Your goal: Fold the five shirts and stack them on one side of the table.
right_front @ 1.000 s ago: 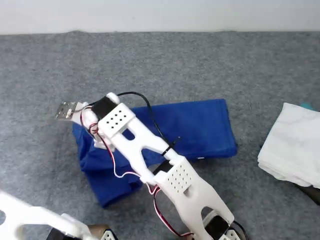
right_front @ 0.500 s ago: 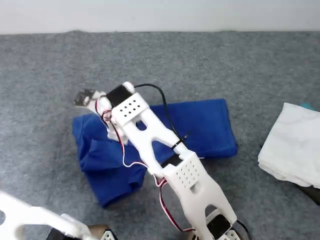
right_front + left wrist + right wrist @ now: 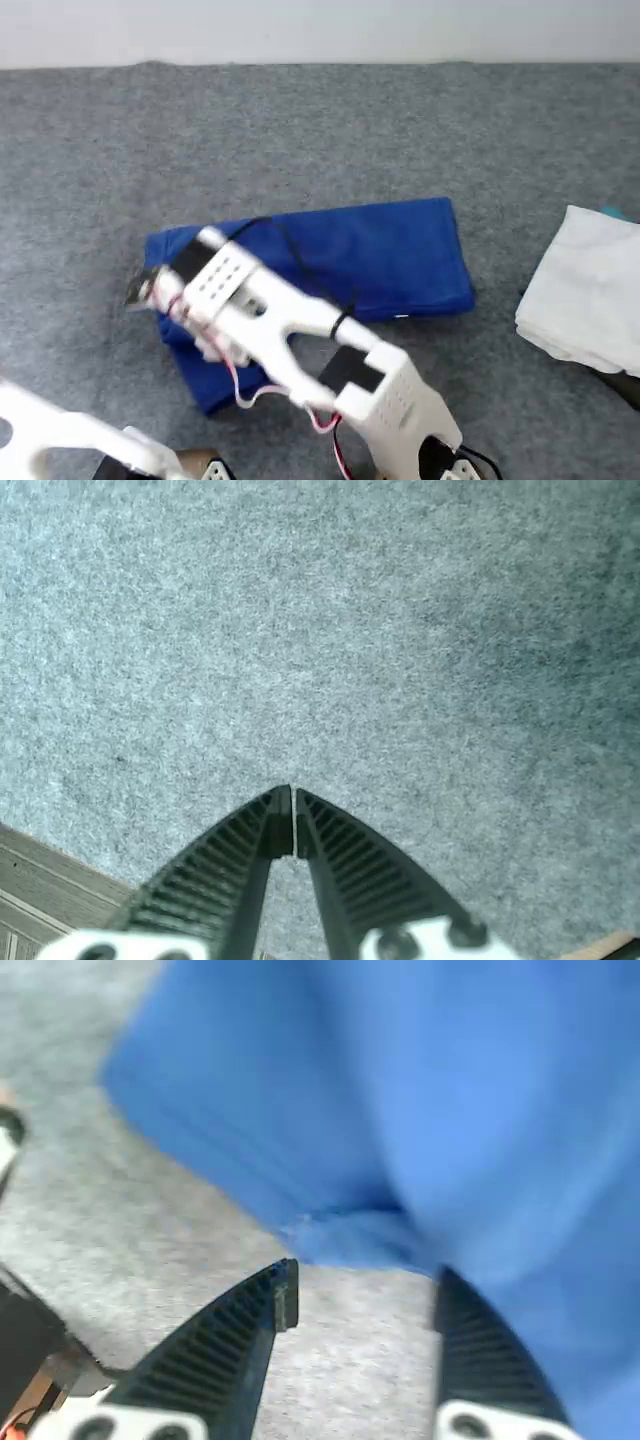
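White folded stack (image 3: 585,290) sat at right edge of grey bench (image 3: 330,130), right arm (image 3: 300,325) covered blue shirt (image 3: 390,255) left end, right hand (image 3: 362,1285) apart over its edge, left hand (image 3: 294,805) together above bare bench.

1. Blue shirts: one, the blue shirt (image 3: 380,255).
2. White cloth: one white pile (image 3: 585,295) at the edge of the high view; how many pieces lie in it cannot be told.
3. Teal cloth: one teal sliver (image 3: 615,213), just behind that pile.
4. Arms: two, the right arm (image 3: 300,330) and the left arm (image 3: 60,435).
5. Pincers: two, the left pincer (image 3: 294,798) and the right pincer (image 3: 365,1285).
6. Pincer fingers: four in all, two ribbed black ones on each.
7. Surfaces: one grey surface (image 3: 300,130).
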### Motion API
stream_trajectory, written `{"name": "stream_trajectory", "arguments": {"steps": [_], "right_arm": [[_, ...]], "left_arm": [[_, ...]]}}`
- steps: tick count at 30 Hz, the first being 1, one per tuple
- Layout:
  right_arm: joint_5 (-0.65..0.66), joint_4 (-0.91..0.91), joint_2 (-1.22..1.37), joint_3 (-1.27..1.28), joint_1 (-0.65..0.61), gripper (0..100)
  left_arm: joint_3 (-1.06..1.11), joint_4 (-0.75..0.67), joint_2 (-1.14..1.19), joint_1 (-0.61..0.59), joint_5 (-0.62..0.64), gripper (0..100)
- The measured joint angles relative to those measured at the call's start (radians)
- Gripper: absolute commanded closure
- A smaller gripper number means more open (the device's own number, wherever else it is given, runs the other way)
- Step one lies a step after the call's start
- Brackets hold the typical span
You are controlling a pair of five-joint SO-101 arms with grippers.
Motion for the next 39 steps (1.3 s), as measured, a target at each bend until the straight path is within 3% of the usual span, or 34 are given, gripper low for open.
{"name": "stream_trajectory", "arguments": {"steps": [6, 14, 17, 25, 34, 39], "right_arm": [[0.0, -0.008, -0.002, 0.015, -0.118, 71.0], [0.0, -0.051, 0.129, 0.015, -0.169, 71.1], [-0.002, -0.068, 0.163, 0.015, -0.17, 73.8], [0.04, -0.086, 0.187, -0.005, -0.163, 99.4], [0.063, -0.08, 0.209, -0.014, -0.109, 99.0], [0.066, -0.002, 0.224, -0.158, -0.057, 99.0]], "left_arm": [[0.0, 0.0, 0.0, 0.0, -0.003, 98], [0.0, 0.0, 0.0, 0.0, -0.003, 98], [0.0, 0.0, 0.0, 0.0, -0.003, 98], [0.0, 0.0, 0.0, 0.0, -0.003, 98], [0.0, 0.0, 0.0, 0.0, -0.005, 98], [0.0, 0.0, 0.0, 0.0, -0.005, 98]]}}
